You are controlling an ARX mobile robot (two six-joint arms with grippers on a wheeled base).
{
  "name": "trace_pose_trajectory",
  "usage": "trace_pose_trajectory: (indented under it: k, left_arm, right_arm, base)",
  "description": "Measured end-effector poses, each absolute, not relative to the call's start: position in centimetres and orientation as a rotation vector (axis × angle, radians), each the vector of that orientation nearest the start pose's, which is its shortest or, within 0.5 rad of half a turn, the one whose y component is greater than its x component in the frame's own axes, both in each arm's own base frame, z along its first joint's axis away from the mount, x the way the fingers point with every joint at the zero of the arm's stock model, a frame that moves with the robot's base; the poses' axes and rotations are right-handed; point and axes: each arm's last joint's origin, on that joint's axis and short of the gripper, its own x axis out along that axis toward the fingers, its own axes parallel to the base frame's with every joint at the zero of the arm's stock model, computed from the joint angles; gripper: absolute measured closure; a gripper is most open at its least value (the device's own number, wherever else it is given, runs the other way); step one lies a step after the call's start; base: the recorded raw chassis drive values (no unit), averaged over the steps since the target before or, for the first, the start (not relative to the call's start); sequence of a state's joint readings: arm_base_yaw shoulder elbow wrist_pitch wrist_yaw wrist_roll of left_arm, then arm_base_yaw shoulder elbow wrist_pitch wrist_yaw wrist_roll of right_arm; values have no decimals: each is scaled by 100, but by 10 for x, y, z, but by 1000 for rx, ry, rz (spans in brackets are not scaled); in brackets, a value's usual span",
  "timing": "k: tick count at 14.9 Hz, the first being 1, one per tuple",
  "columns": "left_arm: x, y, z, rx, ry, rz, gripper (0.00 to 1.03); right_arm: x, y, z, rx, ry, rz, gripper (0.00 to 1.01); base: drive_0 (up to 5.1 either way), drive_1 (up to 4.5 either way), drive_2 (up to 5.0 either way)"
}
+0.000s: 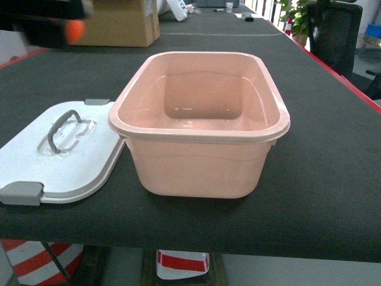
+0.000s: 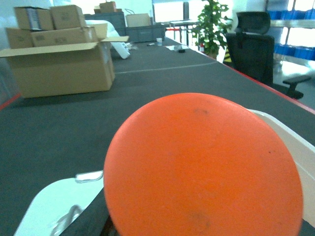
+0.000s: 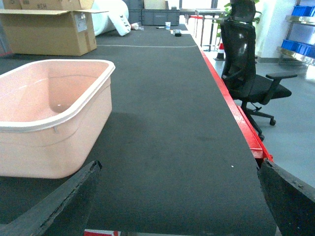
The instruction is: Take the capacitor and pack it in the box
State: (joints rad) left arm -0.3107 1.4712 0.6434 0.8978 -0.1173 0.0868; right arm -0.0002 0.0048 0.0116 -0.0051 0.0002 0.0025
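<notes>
capacitor: orange disc filling the left wrist view, gripped by the left gripper at the head view's top left. box on the table, lid touching its left side. right gripper fingers spread apart.

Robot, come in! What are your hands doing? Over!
Right hand open, empty. Left hand up high, orange disc blocks its camera. Box empty, lid off.
</notes>
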Motion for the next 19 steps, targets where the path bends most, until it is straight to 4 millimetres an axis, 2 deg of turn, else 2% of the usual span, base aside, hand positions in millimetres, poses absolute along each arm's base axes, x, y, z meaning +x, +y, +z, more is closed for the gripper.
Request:
trace_pose_trajectory:
  k: [1,2,3,4,5,10,11,13,15,16,18,19]
  left_arm:
    - [319,-112,228,98,-38,-207,59]
    - [343,-132,221,110,7,-227,59]
    - [363,-153,210,118,64,-256,59]
    - [374,-166,202,112,112,-276,59]
    - [382,-175,197,92,130,-281,59]
    - [385,-176,198,65,124,-267,3]
    - [385,-174,201,33,78,-288,6]
    - [373,-150,209,-18,16,-271,5]
    - [375,-102,225,-33,-33,-148,5]
    - [379,-77,227,-20,-40,-90,5]
    - [390,-33,212,7,-10,29,5]
    - [399,-15,195,17,44,70,5]
  right_arm:
    - [97,0,167,2,-2,0,3]
    - [97,0,167,2,-2,0,3]
    - [97,0,167,2,-2,0,3]
    - [97,0,167,2,-2,0,3]
    - [97,0,167,2,-2,0,3]
    - [97,0,167,2,-2,0,3]
    - [97,0,167,2,-2,0,3]
    - [97,0,167,2,-2,-1,3]
    - [97,0,167,2,-2,0,3]
    - [97,0,167,2,-2,0,3]
    - [97,0,167,2,-2,0,3]
    - [97,0,167,2,-2,0,3]
  base:
    - [0,0,0]
    - [0,0,0]
    - [0,0,0]
    - [0,0,0]
    - [0,0,0]
    - [0,0,0]
    - [0,0,0]
    - [0,0,0]
    - [0,0,0]
    - [0,0,0]
    - [0,0,0]
    - [0,0,0]
